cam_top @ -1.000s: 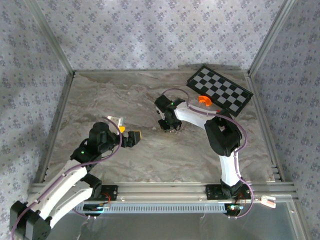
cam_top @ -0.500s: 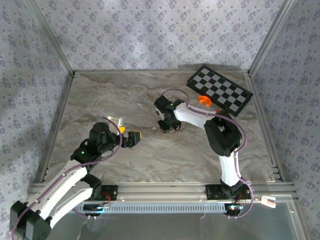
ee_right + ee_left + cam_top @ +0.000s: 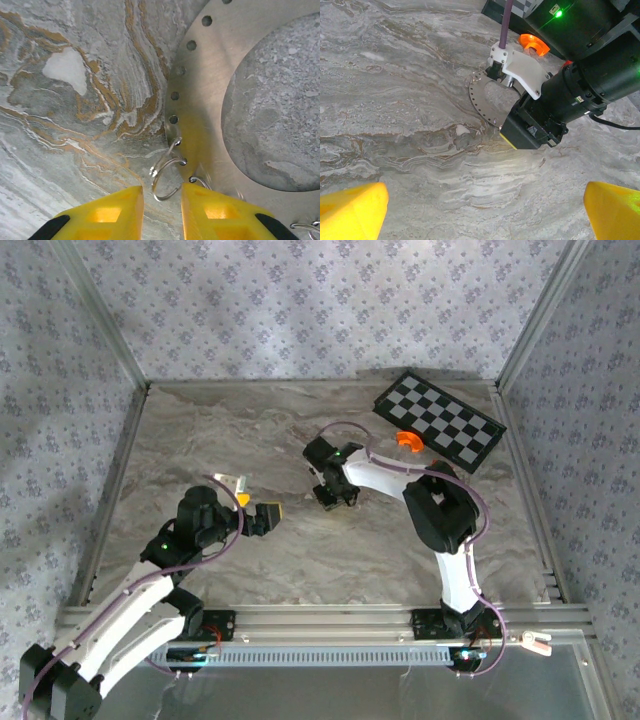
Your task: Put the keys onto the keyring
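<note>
Nearest the arm bases, the left gripper (image 3: pixel 266 514) hovers over the marbled tabletop (image 3: pixel 190 440) with its yellow fingers (image 3: pixel 351 212) spread wide and nothing between them. Just beyond it, toward mid-table, the right gripper (image 3: pixel 162 197) points down at the surface, its yellow fingertips (image 3: pixel 107 212) drawn close with only a narrow gap. The keyring (image 3: pixel 167 179), a thin wire loop, lies in that gap, hooked at the rim of a flat perforated metal disc (image 3: pixel 200 75) that rests on the table. The fingertips do not yet pinch the wire. Farther back, to the right, an orange curved plastic piece (image 3: pixel 407 440) lies just at the near edge of a black-and-white checkerboard (image 3: pixel 440 420) near the rear wall.
</note>
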`<state>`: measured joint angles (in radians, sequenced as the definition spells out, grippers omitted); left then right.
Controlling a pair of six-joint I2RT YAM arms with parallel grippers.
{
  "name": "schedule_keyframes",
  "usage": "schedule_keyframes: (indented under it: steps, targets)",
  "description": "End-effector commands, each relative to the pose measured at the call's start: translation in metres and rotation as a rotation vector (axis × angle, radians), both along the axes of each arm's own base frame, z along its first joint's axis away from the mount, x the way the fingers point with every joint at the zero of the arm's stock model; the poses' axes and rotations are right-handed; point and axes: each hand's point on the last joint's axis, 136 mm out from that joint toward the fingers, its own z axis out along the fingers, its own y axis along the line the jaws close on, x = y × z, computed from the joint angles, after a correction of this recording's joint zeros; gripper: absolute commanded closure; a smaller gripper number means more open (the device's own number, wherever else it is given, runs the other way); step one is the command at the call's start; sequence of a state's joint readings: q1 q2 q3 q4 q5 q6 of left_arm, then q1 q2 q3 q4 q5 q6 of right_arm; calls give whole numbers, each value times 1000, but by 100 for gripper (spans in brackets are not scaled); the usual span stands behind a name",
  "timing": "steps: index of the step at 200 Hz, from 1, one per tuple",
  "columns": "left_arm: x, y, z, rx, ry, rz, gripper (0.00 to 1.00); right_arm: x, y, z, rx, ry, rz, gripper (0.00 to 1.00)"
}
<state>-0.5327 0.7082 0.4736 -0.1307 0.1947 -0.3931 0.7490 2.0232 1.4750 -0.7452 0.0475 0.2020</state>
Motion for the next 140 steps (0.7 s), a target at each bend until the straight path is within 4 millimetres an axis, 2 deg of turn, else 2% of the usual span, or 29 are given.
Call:
schedule_keyframes:
  steps: [1,41,77,140]
  targets:
    - [-1,-1,8,-7,-33,-10,0,-3,-7,-5,-53,14,-11,73]
    - [-1,0,8,-6,-34,-6,0,2,-9,-4,-84,-15,-13,74]
    - [-1,0,8,-5,-34,-6,0,-1,-1,-4,-90,-27,18,72]
    - [-2,1,10,-5,-40,-5,0,0,-4,-8,-120,-28,15,74]
